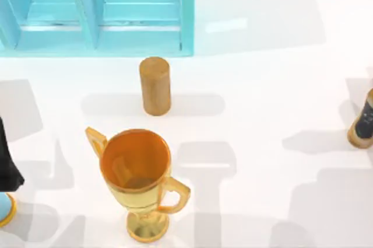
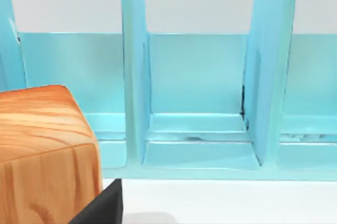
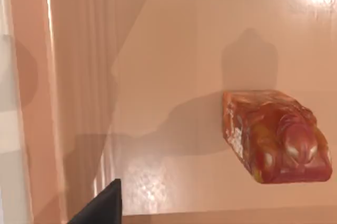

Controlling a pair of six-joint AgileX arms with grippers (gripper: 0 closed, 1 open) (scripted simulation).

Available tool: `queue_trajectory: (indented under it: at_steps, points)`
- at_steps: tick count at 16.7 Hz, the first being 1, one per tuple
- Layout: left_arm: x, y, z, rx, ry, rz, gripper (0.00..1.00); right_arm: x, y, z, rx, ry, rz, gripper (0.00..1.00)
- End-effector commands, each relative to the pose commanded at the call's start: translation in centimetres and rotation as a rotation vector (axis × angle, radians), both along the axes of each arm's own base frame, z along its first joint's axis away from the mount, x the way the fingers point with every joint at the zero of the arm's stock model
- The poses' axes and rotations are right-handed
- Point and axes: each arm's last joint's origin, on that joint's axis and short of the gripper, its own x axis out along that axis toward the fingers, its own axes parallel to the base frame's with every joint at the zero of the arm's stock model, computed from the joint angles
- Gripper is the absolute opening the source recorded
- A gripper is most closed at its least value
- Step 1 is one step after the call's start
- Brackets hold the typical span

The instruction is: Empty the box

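- The box stands at the table's far edge, toward the far-left corner, with its open side facing the near edge.
- The left arm sits at the table's left edge. The left gripper looks into the box from in front, and a wooden block lies just beside it. I cannot tell whether this gripper is open, closed or gripping the block.
- If the block is held, I judge the best move is to carry it well away from the box front and set it on bare table, away from the wooden cylinder and the golden trophy.
- The trophy looks top-heavy on a narrow foot, so pass wide of it.
- The right gripper hangs over a pinkish surface bearing a red-orange lump; its state cannot be told either.
- The box is light blue with thick walls, and upright dividers split it into compartments. The compartments on view look bare, so little seems left to remove.
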Motion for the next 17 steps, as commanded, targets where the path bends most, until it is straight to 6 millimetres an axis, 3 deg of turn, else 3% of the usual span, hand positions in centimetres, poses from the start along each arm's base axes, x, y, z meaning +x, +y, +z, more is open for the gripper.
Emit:
queue_trajectory:
  at_steps: [3,6,12,17]
  points:
    - [0.0,0.0,0.0,0.000,0.000,0.000,1.00,1.8,-2.3,-0.6,0.051,0.135,0.006,1.00]
    - [0.0,0.0,0.0,0.000,0.000,0.000,1.00,2.4,-3.4,-0.8,0.075,0.193,0.012,1.00]
    - [0.0,0.0,0.0,0.000,0.000,0.000,1.00,2.4,-3.3,-0.9,0.075,0.193,0.015,1.00]
    - [0.0,0.0,0.0,0.000,0.000,0.000,1.00,2.2,-3.3,-3.7,0.076,0.195,0.013,1.00]
